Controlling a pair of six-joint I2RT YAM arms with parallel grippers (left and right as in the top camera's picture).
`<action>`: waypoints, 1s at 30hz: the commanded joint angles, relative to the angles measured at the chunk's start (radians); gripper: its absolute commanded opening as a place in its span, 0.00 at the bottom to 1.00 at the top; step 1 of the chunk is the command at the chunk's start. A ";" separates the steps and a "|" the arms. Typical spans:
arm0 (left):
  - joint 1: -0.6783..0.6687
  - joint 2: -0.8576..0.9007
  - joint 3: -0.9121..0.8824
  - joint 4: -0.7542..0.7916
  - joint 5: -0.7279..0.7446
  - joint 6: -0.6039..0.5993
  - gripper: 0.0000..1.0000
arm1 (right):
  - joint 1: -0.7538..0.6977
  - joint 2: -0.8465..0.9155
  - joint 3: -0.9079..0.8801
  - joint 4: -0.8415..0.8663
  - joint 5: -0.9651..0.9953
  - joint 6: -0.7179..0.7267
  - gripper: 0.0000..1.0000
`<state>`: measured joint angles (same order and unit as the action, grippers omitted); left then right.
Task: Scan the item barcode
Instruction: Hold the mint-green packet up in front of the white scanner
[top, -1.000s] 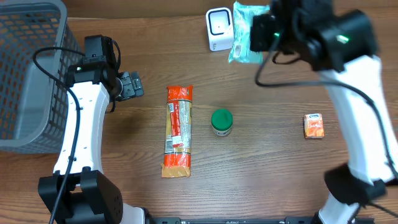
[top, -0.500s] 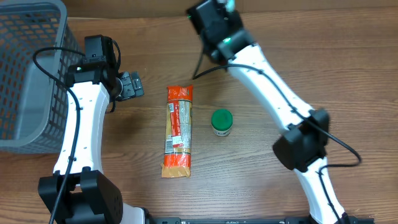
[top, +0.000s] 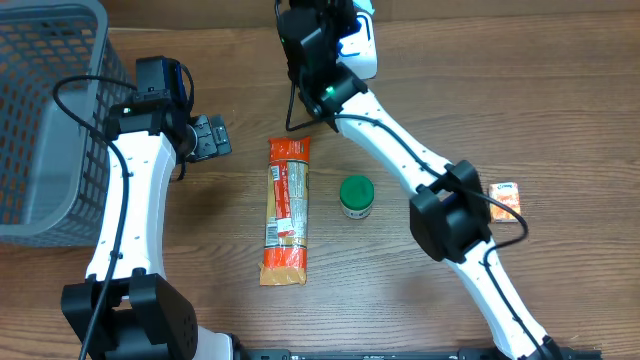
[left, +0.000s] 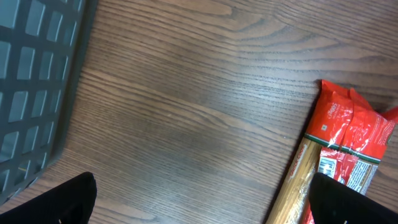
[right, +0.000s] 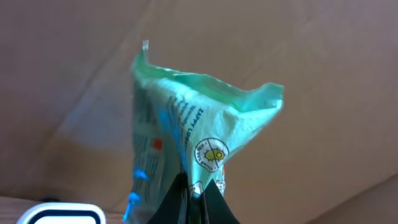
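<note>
In the right wrist view my right gripper is shut on the bottom edge of a light green plastic packet, which stands up above the fingers. A corner of the white barcode scanner shows at the lower left of that view. From overhead, the right wrist sits at the table's back centre, right beside the scanner; the arm hides the packet there. My left gripper is open over bare wood, left of the pasta packet, with nothing between its fingers.
A grey mesh basket stands at the far left. A long orange pasta packet lies mid-table, a green-lidded jar to its right. A small orange box lies at the right, past the right arm's elbow.
The right arm has swung leftward along the back of the table with the green packet; its wrist now sits by the scanner's left side. The left arm has not moved.
</note>
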<state>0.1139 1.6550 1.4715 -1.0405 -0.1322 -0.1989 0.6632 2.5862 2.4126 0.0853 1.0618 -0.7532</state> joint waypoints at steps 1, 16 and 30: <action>0.004 0.001 -0.007 0.001 -0.006 0.009 1.00 | -0.002 0.055 0.021 0.093 0.037 -0.116 0.04; 0.004 0.001 -0.006 0.001 -0.005 0.009 1.00 | -0.013 0.207 0.021 0.197 -0.058 -0.108 0.04; 0.004 0.001 -0.006 0.001 -0.006 0.009 1.00 | -0.015 0.238 0.016 0.028 -0.190 -0.081 0.04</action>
<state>0.1139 1.6550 1.4715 -1.0405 -0.1322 -0.1989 0.6563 2.8208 2.4210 0.1318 0.9306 -0.8646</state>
